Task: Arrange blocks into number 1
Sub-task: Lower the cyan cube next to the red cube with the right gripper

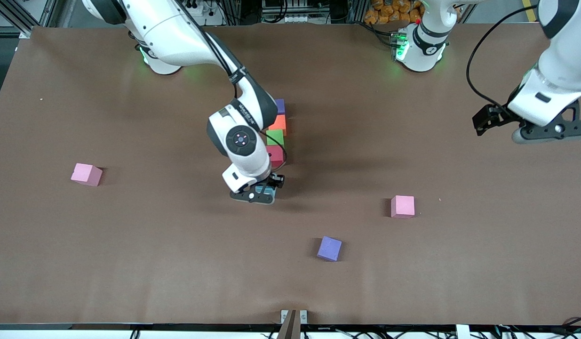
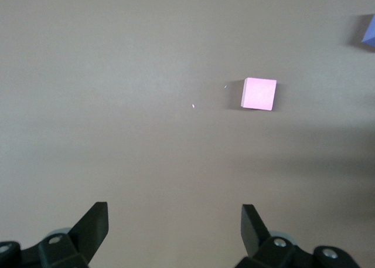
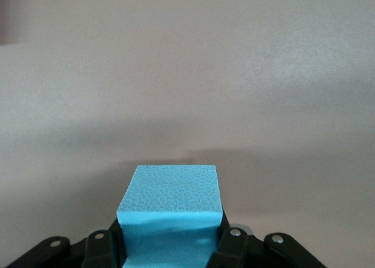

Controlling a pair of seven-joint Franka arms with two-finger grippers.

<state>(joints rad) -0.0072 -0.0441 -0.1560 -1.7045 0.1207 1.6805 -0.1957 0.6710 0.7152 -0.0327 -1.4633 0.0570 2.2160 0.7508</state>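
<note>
Purple foam first: a loose purple block (image 1: 329, 248) is lying nearest the front camera, with a pink block (image 1: 402, 206) a bit farther back toward the left arm's end and another pink block (image 1: 86, 174) sitting toward the right arm's end. Mid-table, the right gripper (image 1: 262, 193) is squeezing a light blue block (image 3: 170, 212) with its fingers clamped on both sides, hanging just at the near end of the column, which is running straight away from the camera: red block (image 1: 274, 156), green block (image 1: 274, 137), orange block (image 1: 278, 123), purple block at the top (image 1: 280, 106). So I'm guessing blue is going right next to red. The arm is hiding part of the column, so alignment is hard to judge. The left gripper (image 2: 174, 224) is moving over bare table, jaws wide, holding nothing.
</note>
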